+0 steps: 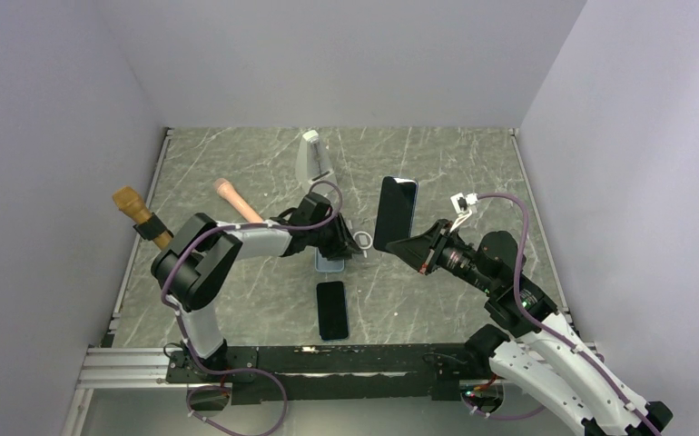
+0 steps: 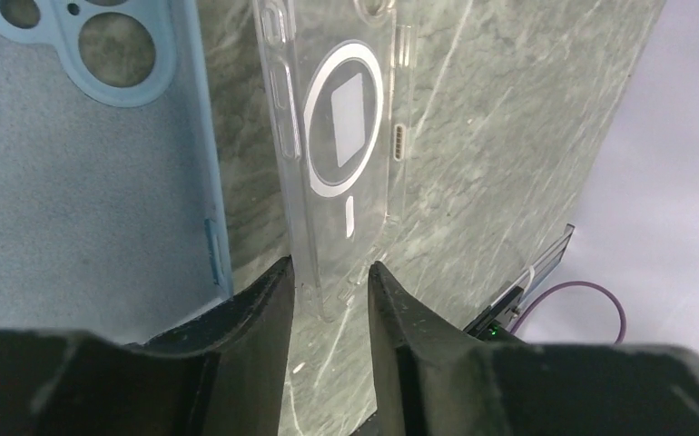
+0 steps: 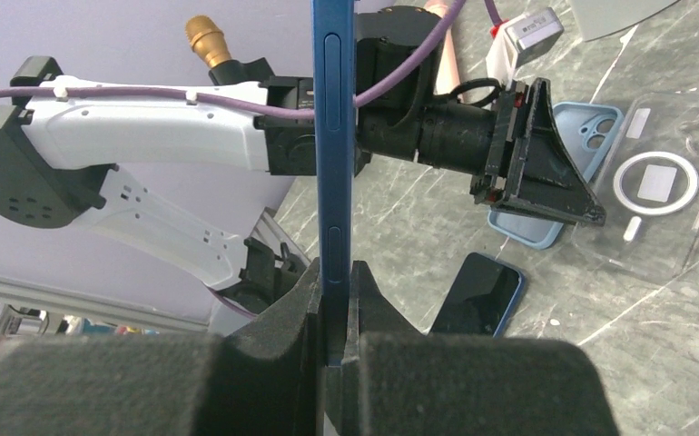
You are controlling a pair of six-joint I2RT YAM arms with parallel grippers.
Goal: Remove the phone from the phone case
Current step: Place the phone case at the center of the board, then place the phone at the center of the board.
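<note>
Our right claw (image 3: 332, 282) is squeezed shut on the blue phone (image 3: 332, 136) and holds it standing up in the air, well above the table (image 1: 455, 163). The phone is bare, with no case on it. Our left claw (image 2: 330, 282) is low over the table with its fingers apart. The end of the clear case (image 2: 341, 136) lies flat between them, and the case is empty. A blue case (image 2: 83, 182) lies just beside it, and another phone (image 1: 332, 309) rests nearer to us. We think the big job is done: the phone is out. What may be left is to put it down and let go
</note>
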